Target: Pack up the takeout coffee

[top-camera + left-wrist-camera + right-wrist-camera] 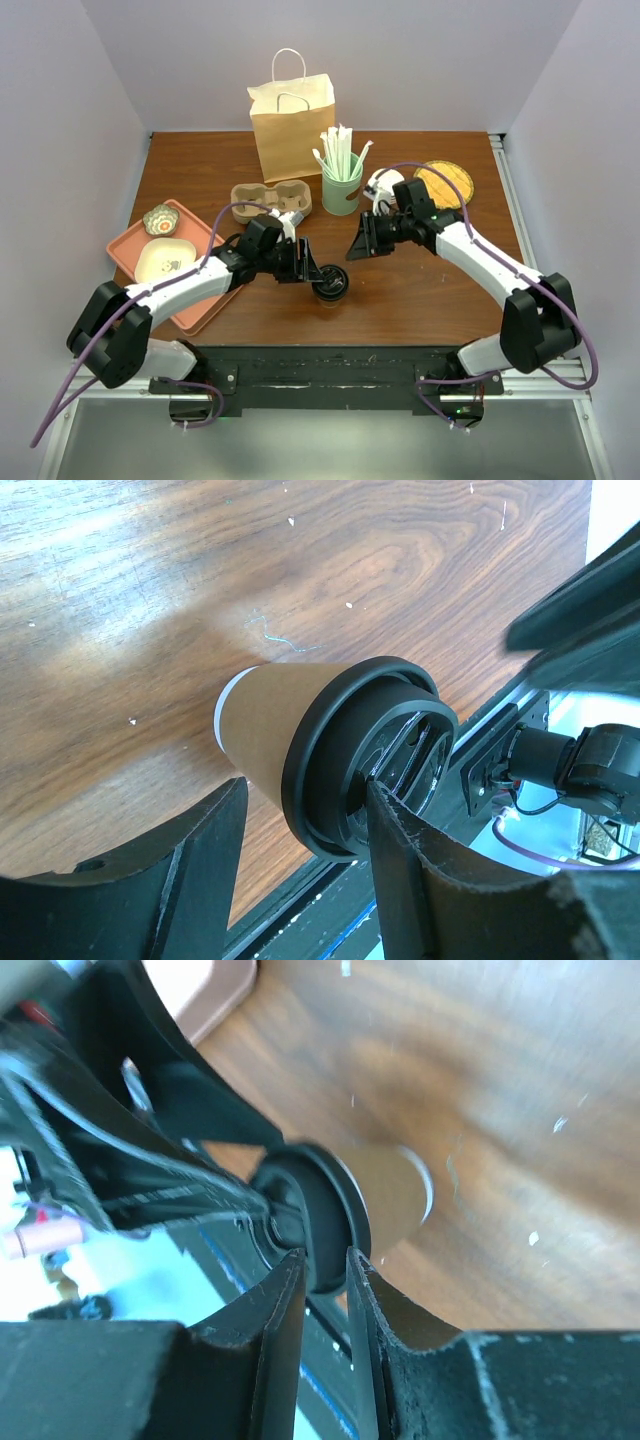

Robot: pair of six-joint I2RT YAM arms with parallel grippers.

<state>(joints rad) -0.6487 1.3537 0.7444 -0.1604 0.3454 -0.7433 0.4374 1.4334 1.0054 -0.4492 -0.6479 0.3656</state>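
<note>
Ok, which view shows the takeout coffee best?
Left wrist: the takeout coffee is close and sharp, black lid and brown wall clear. Top external shows it small, mostly lid; right wrist shows it blurred beyond the right gripper.

Lidded takeout coffee in left hand

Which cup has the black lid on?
The small brown coffee cup at the left gripper; the green cup behind it is open, full of white sticks.

Reaching in low from the left, clamping left gripper around the takeout coffee. Angling in from the right, moving right gripper nearby, fingers barely parted, gripping nothing.
</note>
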